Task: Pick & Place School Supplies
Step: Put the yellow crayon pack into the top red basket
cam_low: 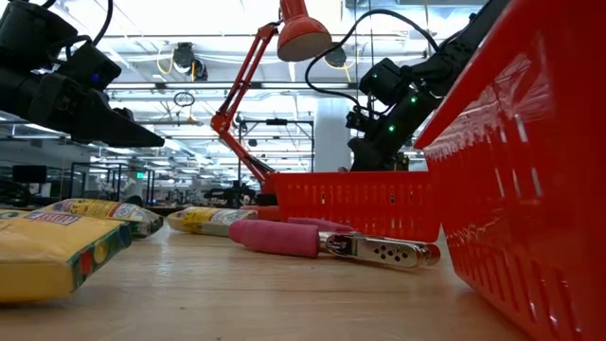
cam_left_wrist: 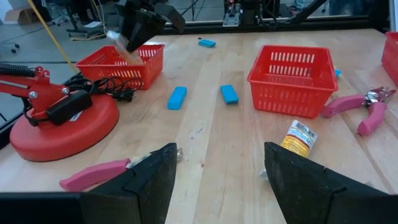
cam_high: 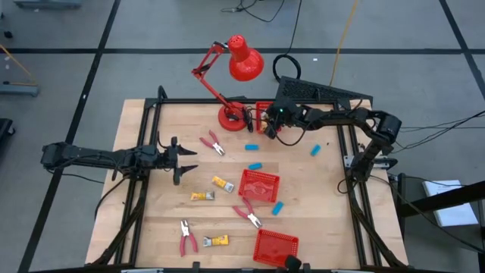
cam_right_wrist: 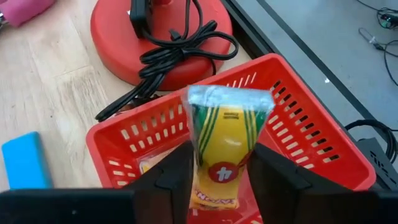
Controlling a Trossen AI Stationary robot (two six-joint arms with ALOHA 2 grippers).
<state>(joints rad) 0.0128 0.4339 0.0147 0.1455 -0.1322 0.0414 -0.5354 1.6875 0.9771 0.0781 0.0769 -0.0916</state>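
Note:
My right gripper [cam_right_wrist: 221,171] hangs over the far red basket [cam_right_wrist: 311,124] beside the lamp base, fingers apart. A yellow crayon-like pack [cam_right_wrist: 227,130] stands upright between them, its top blurred. Another yellow pack [cam_right_wrist: 149,165] lies inside that basket. On the table lie blue erasers [cam_high: 255,165], yellow packs [cam_high: 222,183] and red-handled pliers [cam_high: 248,214]. My left gripper [cam_high: 186,155] waits open at the table's left, holding nothing. My right gripper's fingers [cam_right_wrist: 180,174] stand on either side of the yellow pack's lower half [cam_right_wrist: 217,177], slanting down from above. Whether they touch it, I cannot tell. The pack is upright over the basket's inside.
A red desk lamp [cam_high: 231,83] stands at the far edge, its base and black cord [cam_right_wrist: 168,56] right next to the far basket. A second red basket [cam_high: 259,184] sits mid-table, a third [cam_high: 275,246] at the near edge. Pliers and a blue eraser lie between them.

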